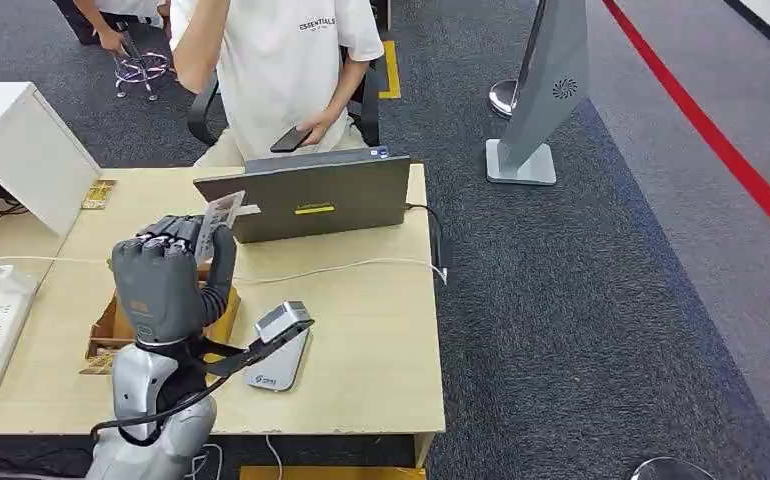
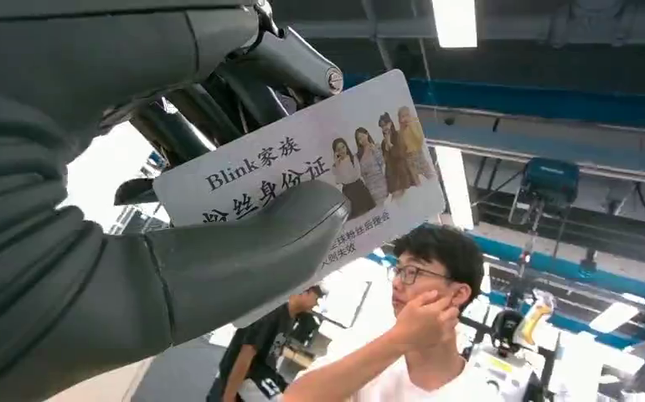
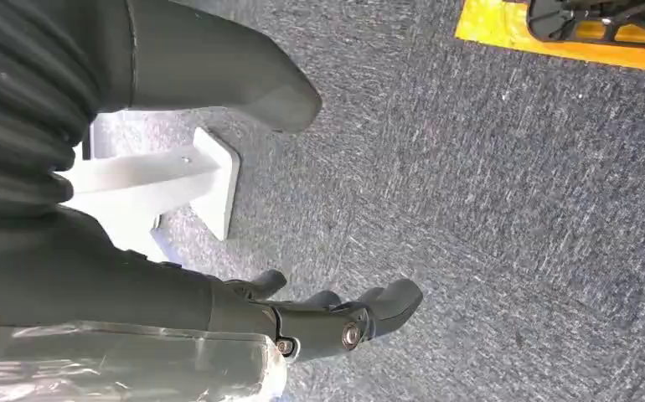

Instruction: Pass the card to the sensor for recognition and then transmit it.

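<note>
The left robot hand (image 1: 166, 275) holds the card (image 2: 302, 180) raised above the table (image 1: 361, 330), pinched between thumb and fingers. The card is white, with dark printed characters and a small group photo. The right robot hand (image 3: 302, 322) hangs over the carpet, empty, fingers loosely apart.

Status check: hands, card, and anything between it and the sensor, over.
Left hand holds card raised over the table. Right hand holds nothing, over carpet. Sensor lies beside the left arm; nothing blocking it.
</note>
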`<state>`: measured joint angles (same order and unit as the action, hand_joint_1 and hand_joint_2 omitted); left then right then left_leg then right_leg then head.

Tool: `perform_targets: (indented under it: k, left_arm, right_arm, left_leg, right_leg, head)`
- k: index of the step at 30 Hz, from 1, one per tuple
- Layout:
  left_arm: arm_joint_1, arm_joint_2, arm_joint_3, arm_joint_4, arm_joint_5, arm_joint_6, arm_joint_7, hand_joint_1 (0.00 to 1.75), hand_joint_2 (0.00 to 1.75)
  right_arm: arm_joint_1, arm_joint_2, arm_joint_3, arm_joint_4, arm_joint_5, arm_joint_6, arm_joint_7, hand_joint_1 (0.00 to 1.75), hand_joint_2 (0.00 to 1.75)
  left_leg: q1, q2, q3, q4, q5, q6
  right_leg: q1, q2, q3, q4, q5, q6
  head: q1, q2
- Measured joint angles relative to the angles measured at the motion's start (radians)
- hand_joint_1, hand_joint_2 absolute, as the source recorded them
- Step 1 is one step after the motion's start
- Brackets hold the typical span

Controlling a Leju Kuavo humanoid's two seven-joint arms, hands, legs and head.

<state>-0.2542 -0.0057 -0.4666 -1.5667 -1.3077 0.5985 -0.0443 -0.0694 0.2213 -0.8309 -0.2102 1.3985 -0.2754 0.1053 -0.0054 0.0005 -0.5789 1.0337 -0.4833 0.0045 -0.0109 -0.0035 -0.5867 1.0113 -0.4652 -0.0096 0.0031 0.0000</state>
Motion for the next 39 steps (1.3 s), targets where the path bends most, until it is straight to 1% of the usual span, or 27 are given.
perform_targets:
  k: [4, 7, 9, 12, 15, 19, 25, 31, 36, 39]
  left_arm:
    - [0.031, -0.002, -0.026, 0.000, 0.037, -0.052, 0.010, 1.75, 1.75]
    - [0.072, -0.011, -0.041, 0.004, 0.068, -0.087, 0.021, 1.75, 1.75]
    - [0.105, -0.017, -0.048, 0.020, 0.108, -0.107, 0.030, 1.75, 1.75]
    - [0.151, -0.031, -0.048, 0.076, 0.178, -0.101, -0.001, 1.75, 1.75]
    - [0.182, -0.044, -0.048, 0.116, 0.196, -0.098, -0.015, 1.75, 1.75]
    - [0.199, -0.053, -0.048, 0.156, 0.193, -0.108, -0.019, 1.75, 1.75]
    - [0.211, -0.058, -0.047, 0.183, 0.167, -0.125, 0.004, 1.75, 1.75]
    - [0.217, -0.064, -0.047, 0.206, 0.120, -0.150, 0.049, 1.75, 1.75]
    - [0.218, -0.066, -0.047, 0.223, 0.091, -0.154, 0.077, 1.75, 1.75]
    - [0.218, -0.066, -0.039, 0.228, 0.055, -0.155, 0.108, 1.75, 1.75]
  right_arm:
    - [0.000, 0.000, -0.008, 0.000, -0.013, -0.005, 0.001, 0.00, 1.75]
    - [0.000, 0.000, -0.021, 0.000, -0.024, -0.013, 0.002, 0.00, 1.75]
    - [0.000, 0.000, -0.024, 0.000, -0.024, -0.015, 0.004, 0.00, 1.75]
    - [0.000, 0.000, -0.026, 0.000, -0.018, -0.015, 0.007, 0.00, 1.75]
    - [0.000, 0.000, -0.027, 0.000, -0.017, -0.017, 0.010, 0.00, 1.75]
    - [0.000, 0.000, -0.029, 0.000, -0.014, -0.016, 0.013, 0.00, 1.75]
    - [0.000, 0.000, -0.031, 0.000, -0.013, -0.017, 0.017, 0.00, 1.75]
    - [0.000, 0.000, -0.034, 0.000, -0.013, -0.018, 0.018, 0.00, 1.75]
    - [0.000, 0.000, -0.040, 0.000, -0.012, -0.018, 0.018, 0.00, 1.75]
    - [0.000, 0.000, -0.043, 0.000, -0.011, -0.018, 0.018, 0.00, 1.75]
  left_leg:
    - [0.000, 0.000, 0.000, 0.000, 0.000, 0.000]
    - [-0.001, 0.000, 0.000, 0.000, -0.001, 0.001]
    - [-0.001, 0.000, 0.000, 0.000, -0.001, 0.001]
    - [-0.001, 0.000, 0.000, 0.000, -0.002, 0.002]
    - [-0.001, 0.000, 0.000, 0.000, -0.001, 0.002]
    - [-0.001, 0.000, 0.000, 0.000, -0.001, 0.002]
    - [-0.001, 0.000, 0.000, 0.000, -0.001, 0.002]
    - [-0.001, 0.000, -0.001, 0.000, -0.001, 0.002]
    - [-0.001, 0.000, -0.001, 0.000, -0.001, 0.002]
    - [-0.001, 0.000, -0.001, 0.000, -0.001, 0.002]
  right_leg:
    - [0.000, 0.000, 0.000, 0.000, 0.000, 0.000]
    - [0.000, 0.000, 0.000, 0.000, 0.000, 0.000]
    - [0.000, 0.000, 0.000, 0.000, -0.001, 0.001]
    - [0.000, 0.000, 0.000, 0.000, -0.001, 0.001]
    - [0.000, 0.000, 0.000, 0.000, -0.001, 0.002]
    - [0.000, 0.000, 0.000, 0.000, -0.001, 0.002]
    - [0.000, 0.000, 0.000, 0.000, -0.001, 0.002]
    - [0.000, 0.000, 0.000, 0.000, -0.001, 0.002]
    - [0.000, -0.001, 0.000, 0.000, -0.001, 0.002]
    - [0.000, -0.001, 0.000, 0.000, -0.001, 0.002]
  head:
    - [0.000, 0.000]
    - [0.000, 0.000]
    - [0.000, 0.000]
    - [0.000, 0.000]
    - [0.000, 0.000]
    - [0.000, 0.000]
    - [0.000, 0.000]
    - [0.000, 0.000]
    - [0.000, 0.000]
    - [0.000, 0.000]
